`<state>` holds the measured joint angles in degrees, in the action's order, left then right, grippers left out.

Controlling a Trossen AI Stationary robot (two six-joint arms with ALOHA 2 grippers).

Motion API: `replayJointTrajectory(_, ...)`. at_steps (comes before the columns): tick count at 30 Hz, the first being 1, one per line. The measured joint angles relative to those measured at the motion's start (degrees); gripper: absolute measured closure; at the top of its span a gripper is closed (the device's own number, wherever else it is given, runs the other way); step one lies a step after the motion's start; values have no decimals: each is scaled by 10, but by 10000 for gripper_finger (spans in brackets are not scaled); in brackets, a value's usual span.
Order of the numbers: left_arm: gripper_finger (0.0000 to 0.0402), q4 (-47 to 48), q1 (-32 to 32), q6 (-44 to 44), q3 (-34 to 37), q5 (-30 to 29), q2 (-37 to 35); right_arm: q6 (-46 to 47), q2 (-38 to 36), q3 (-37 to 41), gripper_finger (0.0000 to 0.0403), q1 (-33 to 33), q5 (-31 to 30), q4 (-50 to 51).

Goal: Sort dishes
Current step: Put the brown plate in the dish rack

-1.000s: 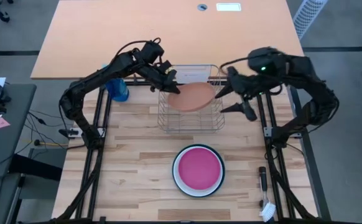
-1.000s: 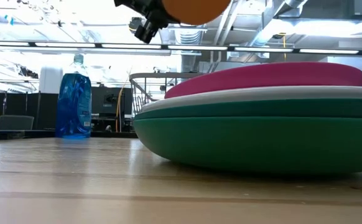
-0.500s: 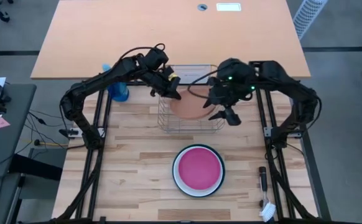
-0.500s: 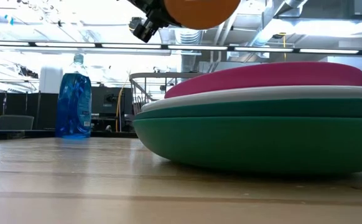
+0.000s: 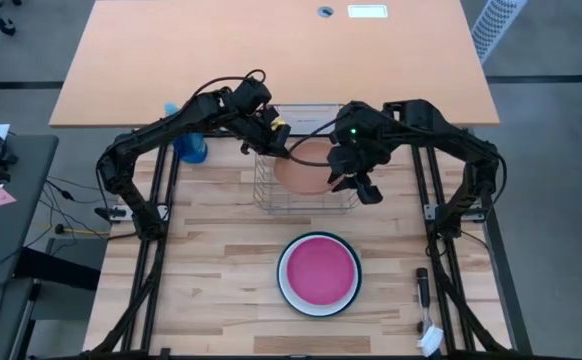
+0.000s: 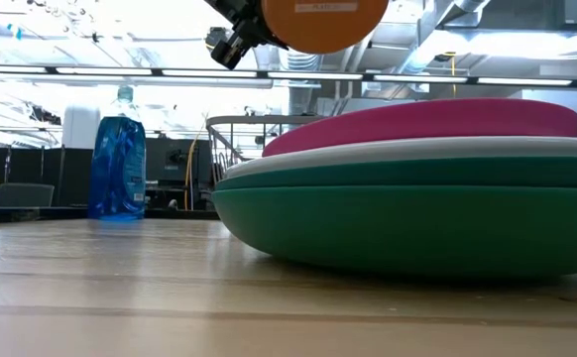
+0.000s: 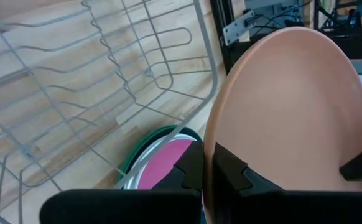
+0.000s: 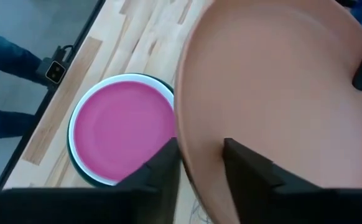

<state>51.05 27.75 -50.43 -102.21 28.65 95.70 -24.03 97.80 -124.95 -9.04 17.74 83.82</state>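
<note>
The left claw (image 7: 207, 174) is clamped on the rim of the orange plate (image 5: 306, 165), one finger on each face (the left wrist view shows the pinch plainly). It holds the plate on edge, tilted, over the wire rack (image 5: 271, 190), which stands near the middle of the tabletop's far edge. The right claw (image 8: 201, 163) straddles the opposite rim of that plate with its fingers (image 8: 243, 167) on either side; whether they press the plate I cannot tell. In the low view the plate (image 6: 323, 22) hangs high above the tabletop (image 6: 120, 278) with the left claw's dark fingers at its side.

The other plates sit in a stack near the middle of the near edge, well apart from the rack. The pink plate (image 5: 318, 272) is on top, a white plate (image 6: 388, 151) lies beneath it, and a green plate (image 6: 407, 218) is at the bottom.

A blue bottle (image 5: 191, 146) stands upright beside the rack, toward the far left corner.
</note>
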Motion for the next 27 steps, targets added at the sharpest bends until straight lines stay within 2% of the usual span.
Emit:
replayJointTrajectory(5,399,0,-2,1,0,-2,0,-3,0,0,362,0,4,0)
replayJointTrajectory(9,379,-7,-6,-2,0,-22,0,-6,0,0,392,2,6,-4)
replayJointTrajectory(12,350,-20,-12,-5,0,-47,0,9,0,0,397,0,1,15)
replayJointTrajectory(20,263,-106,-20,-6,0,-61,0,17,-3,0,399,0,4,46)
replayJointTrajectory(23,245,-157,-19,-8,0,-62,-3,17,-3,-4,399,-2,17,63)
replayJointTrajectory(27,241,-235,-19,-6,0,-63,-24,43,-3,-25,400,-19,71,63)
